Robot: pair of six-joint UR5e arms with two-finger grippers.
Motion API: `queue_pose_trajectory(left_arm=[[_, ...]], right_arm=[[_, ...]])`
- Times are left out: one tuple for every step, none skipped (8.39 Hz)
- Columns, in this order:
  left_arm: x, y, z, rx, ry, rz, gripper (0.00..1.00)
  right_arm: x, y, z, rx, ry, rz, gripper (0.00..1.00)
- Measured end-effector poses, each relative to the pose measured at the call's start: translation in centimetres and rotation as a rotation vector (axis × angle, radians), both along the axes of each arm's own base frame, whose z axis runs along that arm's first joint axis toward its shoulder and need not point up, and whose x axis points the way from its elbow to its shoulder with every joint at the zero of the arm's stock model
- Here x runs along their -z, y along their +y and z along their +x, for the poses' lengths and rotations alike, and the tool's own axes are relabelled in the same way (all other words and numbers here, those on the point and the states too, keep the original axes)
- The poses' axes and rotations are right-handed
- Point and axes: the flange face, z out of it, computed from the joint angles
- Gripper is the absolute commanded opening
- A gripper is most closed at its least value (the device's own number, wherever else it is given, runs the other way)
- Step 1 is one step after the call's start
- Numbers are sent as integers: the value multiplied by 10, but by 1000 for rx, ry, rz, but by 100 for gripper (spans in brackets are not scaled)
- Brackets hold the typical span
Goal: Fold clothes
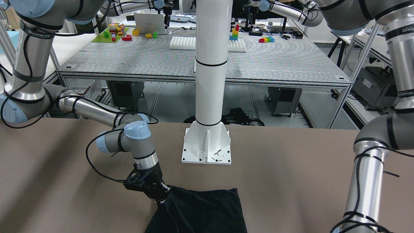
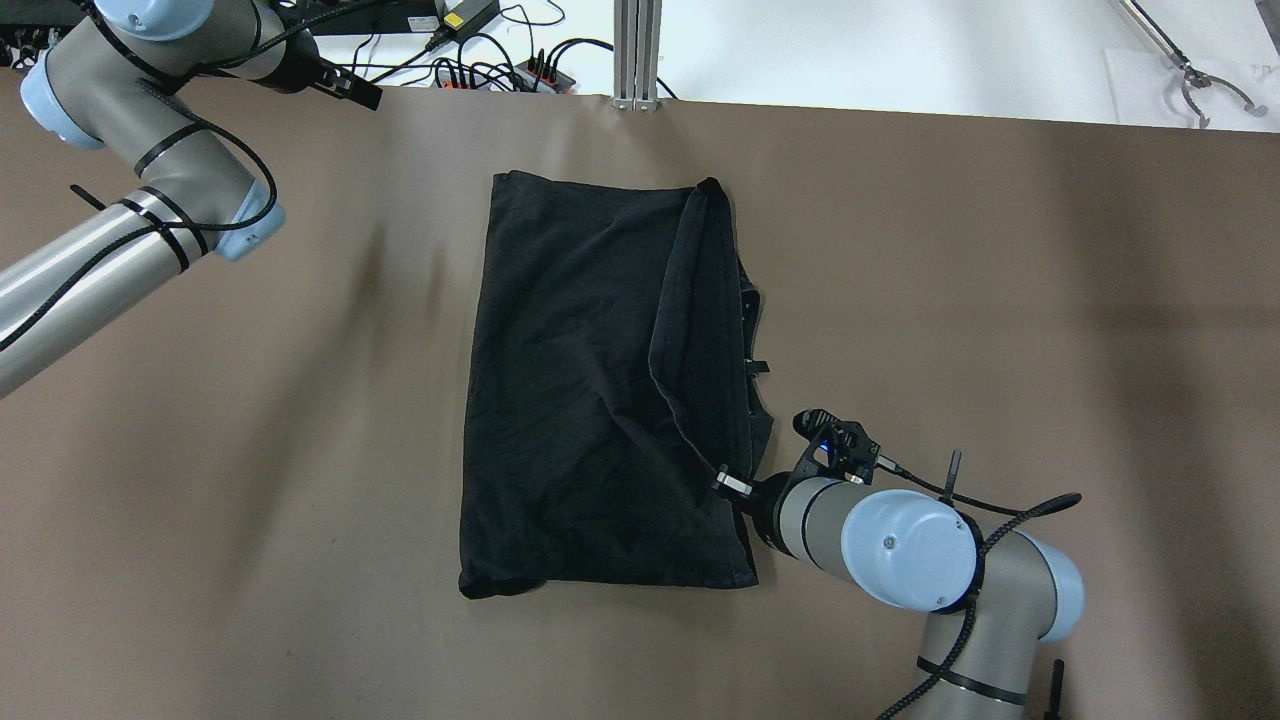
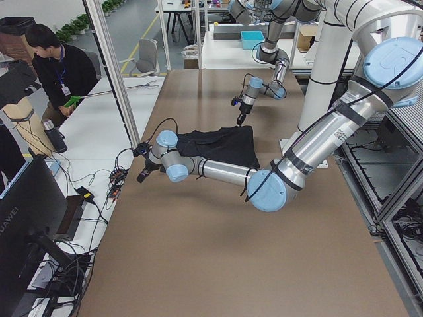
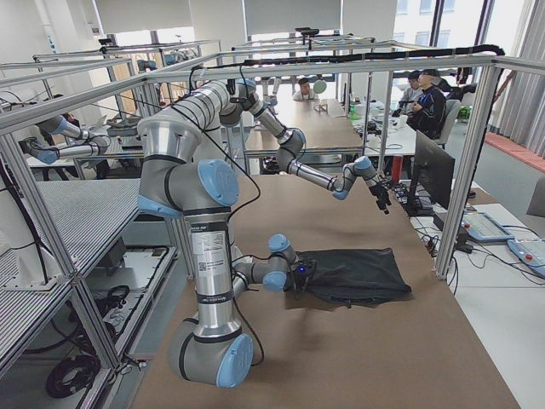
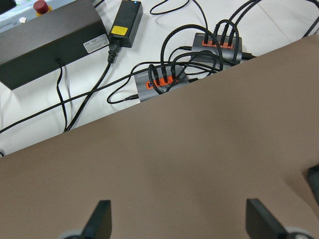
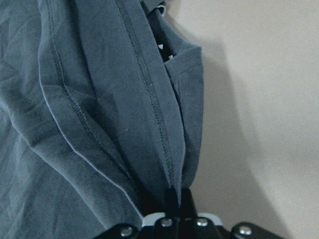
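The black garment [image 2: 590, 390] lies flat on the brown table, partly folded, with its right side turned over toward the middle in a long hemmed fold [image 2: 690, 330]. No logo shows. My right gripper [image 2: 728, 482] is shut on the hemmed edge near the garment's near right corner. The right wrist view shows the fold [image 6: 149, 114] pinched between the closed fingers [image 6: 178, 201]. In the front view the gripper [image 1: 160, 197] holds the cloth [image 1: 200, 210] just above the table. My left gripper [image 5: 179, 224] is open and empty at the table's far left edge, away from the garment.
The white pillar base [image 1: 207, 145] stands on the table on the robot's side of the garment. Cable hubs [image 5: 164, 82] and a power adapter [image 5: 124, 22] lie beyond the table's far edge. A seated person [image 3: 56, 66] is at the far side.
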Motion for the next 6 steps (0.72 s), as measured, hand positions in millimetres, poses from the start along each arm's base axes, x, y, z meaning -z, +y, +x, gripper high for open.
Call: queue_pose_trajectory(left_arm=[[0, 1, 0, 0, 2, -1, 95], [0, 1, 1, 0, 4, -3, 95], [0, 2, 2, 3, 8, -8, 95], [0, 2, 2, 5, 11, -12, 95], [-1, 3, 3, 5, 13, -15, 95], [-1, 3, 4, 5, 14, -16, 95]], right_arm=[[1, -1, 2, 18, 16, 37, 94], [2, -5, 5, 34, 37, 72, 94], [4, -14, 12, 45, 62, 112, 94], [7, -23, 18, 57, 91, 157, 93], [14, -30, 19, 76, 129, 206, 92], [27, -36, 14, 106, 173, 264, 84]])
